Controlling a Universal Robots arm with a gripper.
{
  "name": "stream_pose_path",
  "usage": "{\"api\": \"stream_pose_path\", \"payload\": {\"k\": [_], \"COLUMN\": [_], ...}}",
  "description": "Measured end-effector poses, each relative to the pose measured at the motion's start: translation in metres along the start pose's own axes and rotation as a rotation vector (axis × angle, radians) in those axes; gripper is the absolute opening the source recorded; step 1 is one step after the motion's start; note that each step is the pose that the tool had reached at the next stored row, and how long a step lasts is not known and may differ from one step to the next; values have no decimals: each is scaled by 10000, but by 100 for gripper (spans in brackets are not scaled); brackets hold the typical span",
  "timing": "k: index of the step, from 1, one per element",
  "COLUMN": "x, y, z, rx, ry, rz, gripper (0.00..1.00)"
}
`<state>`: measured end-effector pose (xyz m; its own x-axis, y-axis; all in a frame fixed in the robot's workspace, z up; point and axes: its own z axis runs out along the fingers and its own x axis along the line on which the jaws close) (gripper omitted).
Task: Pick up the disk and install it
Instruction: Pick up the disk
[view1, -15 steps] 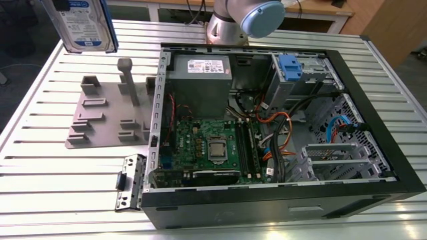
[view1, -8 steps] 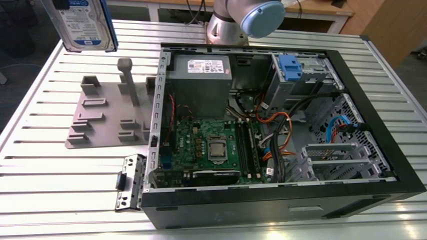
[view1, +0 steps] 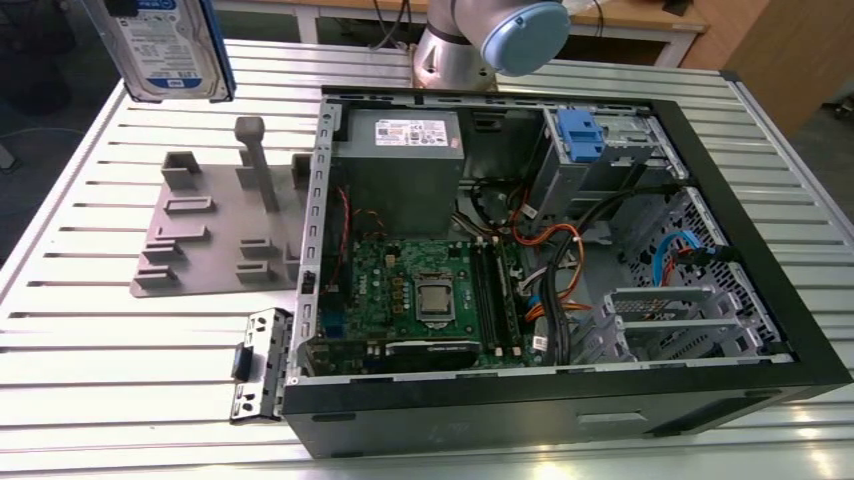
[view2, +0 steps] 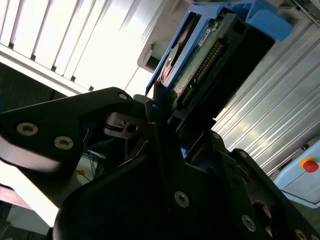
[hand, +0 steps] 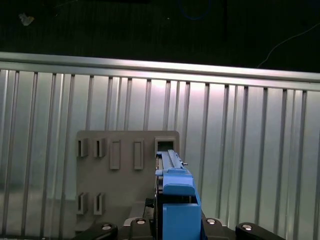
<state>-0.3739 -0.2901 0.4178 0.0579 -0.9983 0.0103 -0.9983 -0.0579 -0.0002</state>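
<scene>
Gripper and disk, second wrist view: the black fingers are seen closed upon the near end of the disk, which is clamped between them, its blue rail and connector edge pointing away from the camera.

First wrist view: the disk is seen edge-on, blue frame foremost, and is held clear above a grey holder plate that lies on the ribbed metal table.

Exterior view: the disk is shown at the upper left of the frame, upright, lifted off the table, with its white-and-blue label turned to the camera. Below it the holder plate is laid flat, its slots unoccupied. To the plate's right the open computer case is laid on its side, with the green circuit board, a grey metal box and a blue latch piece exposed. A joint of the arm, capped in blue, is seen at the top centre, behind the case.
</scene>
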Motion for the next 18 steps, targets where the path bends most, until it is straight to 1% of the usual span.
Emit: {"api": "stream_pose_path", "payload": {"k": [18], "x": [1], "y": [0], "z": [-62], "rx": [1], "ry": [0], "rz": [0], "gripper": [36]}}
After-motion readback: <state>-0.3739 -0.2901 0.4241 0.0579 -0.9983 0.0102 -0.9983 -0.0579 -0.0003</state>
